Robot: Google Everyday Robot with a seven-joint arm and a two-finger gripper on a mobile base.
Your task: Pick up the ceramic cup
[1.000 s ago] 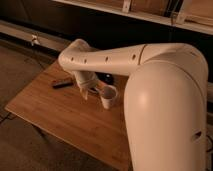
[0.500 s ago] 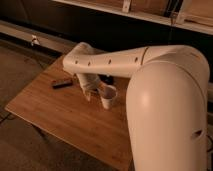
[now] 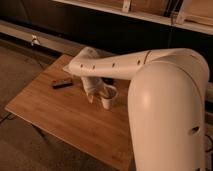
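Note:
The ceramic cup (image 3: 109,98) is small and white and stands upright on the wooden table (image 3: 55,112), near its middle. My gripper (image 3: 98,95) hangs down from the white arm (image 3: 115,65) right at the cup's left side, well above the tabletop. It is open, with one finger (image 3: 91,97) showing left of the cup. The cup rests on the table, and I cannot tell whether the gripper touches it.
A dark flat object (image 3: 62,84) lies on the table to the left of the gripper. The arm's big white housing (image 3: 167,120) fills the right side and hides the table's right part. A dark wall with a ledge runs behind the table.
The arm has shifted slightly right and down, bringing the gripper closer to the cup. The cup and the dark object have not moved.

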